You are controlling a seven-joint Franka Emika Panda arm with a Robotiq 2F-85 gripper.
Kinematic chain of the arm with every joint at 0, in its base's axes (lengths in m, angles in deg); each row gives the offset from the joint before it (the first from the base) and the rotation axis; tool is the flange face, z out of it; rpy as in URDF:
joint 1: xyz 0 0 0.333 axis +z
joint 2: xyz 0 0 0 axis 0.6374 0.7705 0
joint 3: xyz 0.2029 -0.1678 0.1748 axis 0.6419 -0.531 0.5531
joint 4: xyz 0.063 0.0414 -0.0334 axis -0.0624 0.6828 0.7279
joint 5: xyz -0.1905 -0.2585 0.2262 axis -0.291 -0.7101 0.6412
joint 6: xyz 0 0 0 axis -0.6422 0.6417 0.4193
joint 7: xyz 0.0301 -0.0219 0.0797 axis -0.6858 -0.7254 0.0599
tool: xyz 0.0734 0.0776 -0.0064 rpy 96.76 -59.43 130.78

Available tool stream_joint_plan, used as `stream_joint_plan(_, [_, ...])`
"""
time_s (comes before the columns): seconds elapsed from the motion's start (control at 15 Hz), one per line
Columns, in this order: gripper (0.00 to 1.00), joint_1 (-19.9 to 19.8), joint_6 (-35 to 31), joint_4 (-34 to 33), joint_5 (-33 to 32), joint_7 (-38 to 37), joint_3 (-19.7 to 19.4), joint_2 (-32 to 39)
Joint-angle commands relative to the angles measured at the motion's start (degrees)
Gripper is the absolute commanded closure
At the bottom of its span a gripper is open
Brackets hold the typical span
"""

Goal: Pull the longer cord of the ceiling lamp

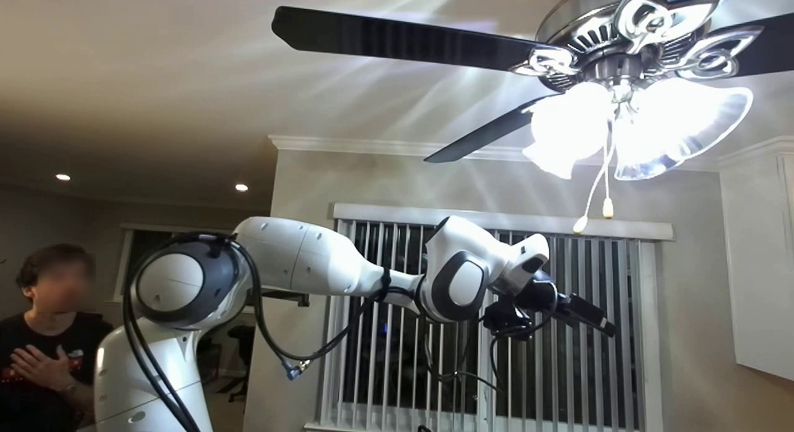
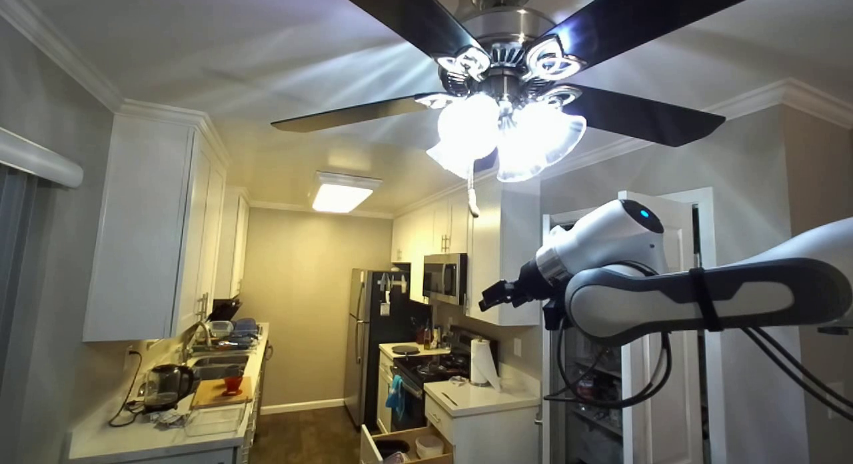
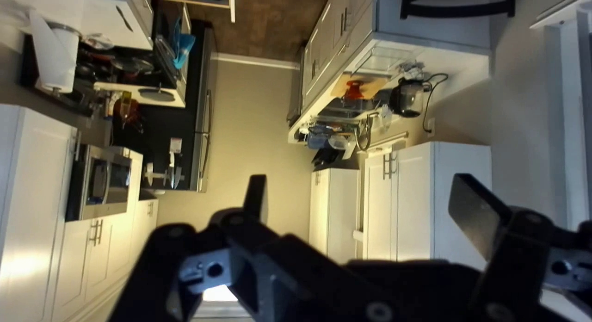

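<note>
Under the lamp [image 2: 504, 85]: long cord [image 1: 593, 188] and short cord [image 1: 607, 182] hung below the lit shades [image 1: 567, 128]. In an exterior view the long cord slanted aside and ended lower, so I read it as the target. The cord ends [image 2: 473, 207] overlapped in an exterior view; couldn't split them there.
Long cord: very thin, so probably near weightless and limp; any brush would likely set it swinging.
Knob [image 1: 580, 225]: best hold, I judged. Bare strand could slip; knob should act as a stop. My pick was a pinch at or just above it, then a straight, modest pull down.
Short cord: ended just beside the long one; a sloppy pinch risked catching both.
Shades: looked like glass, likely fragile; approach from below seemed safest.
End effector [image 3: 364, 204]: fingers [image 3: 254, 195] spread wide, near full stroke by the look. Held nothing, nothing between the pads [image 3: 474, 215], no contact visible.
Gap: end effector sat lower than the cord ends in both exterior views, clearly apart. Needed to rise and line up.
Wrist view: no cord visible, just kitchen cabinets [image 3: 414, 199] beyond the fingers; no aiming cue there.
</note>
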Motion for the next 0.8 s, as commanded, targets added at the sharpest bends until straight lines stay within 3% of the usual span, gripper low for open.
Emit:
stream_joint_plan(0.0, [0.0, 8.69, 5.29, 5.64, -1.66, 0.58, -9.78, -5.26])
stream_joint_plan(0.13, [0.0, 11.71, 8.5, 7.21, -1.32, 1.06, -13.71, -7.34])
stream_joint_plan(0.2, [0.0, 10.94, 5.9, 4.56, -2.75, -1.42, -12.19, -4.06])
stream_joint_plan(0.73, [0.0, 12.3, 6.36, 4.93, -2.86, -1.25, -13.36, -4.37])
